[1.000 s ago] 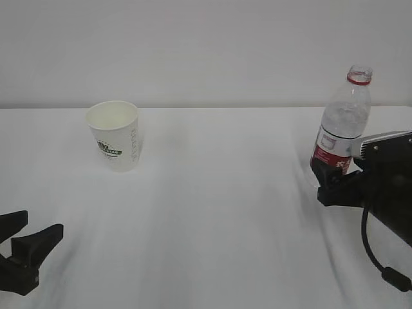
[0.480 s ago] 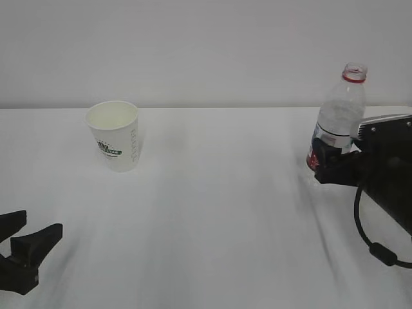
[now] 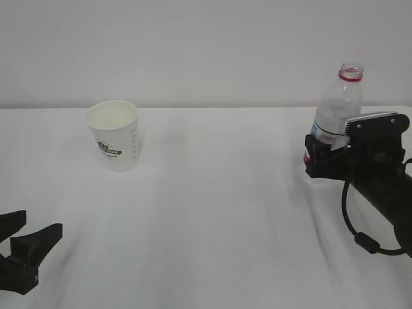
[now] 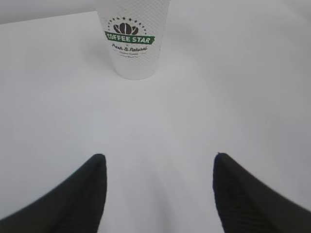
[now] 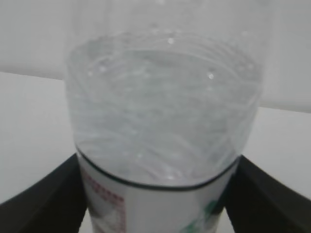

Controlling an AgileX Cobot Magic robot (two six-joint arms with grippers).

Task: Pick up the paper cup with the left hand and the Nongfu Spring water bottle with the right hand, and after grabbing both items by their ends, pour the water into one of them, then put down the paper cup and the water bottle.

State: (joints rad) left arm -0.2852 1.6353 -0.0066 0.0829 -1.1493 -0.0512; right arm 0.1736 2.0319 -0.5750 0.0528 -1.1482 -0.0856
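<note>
Your paper cup (image 3: 114, 136) stands upright on the white tabletop (image 3: 212, 212), toward the far left, its printed logo facing the left pincer (image 3: 22, 248). That left pincer sits low at the near left edge, well apart from the cup, with its two black fingers (image 4: 73, 199) spread wide and nothing between them; in the left wrist view you see the cup (image 4: 133, 41) straight ahead beyond the open gap.

On the right, your Nongfu Spring water bottle (image 3: 336, 106) stands upright, uncapped, its red neck ring showing. The right pincer (image 3: 322, 158) reaches around the bottle's lower part at label height. In the right wrist view the bottle (image 5: 165, 131) fills the space between the fingers (image 5: 46, 199), which are still wide open around its label, so the right pincer is not yet clamped on the bottle. Water (image 5: 163, 97) is visible inside the bottle above the label.
</note>
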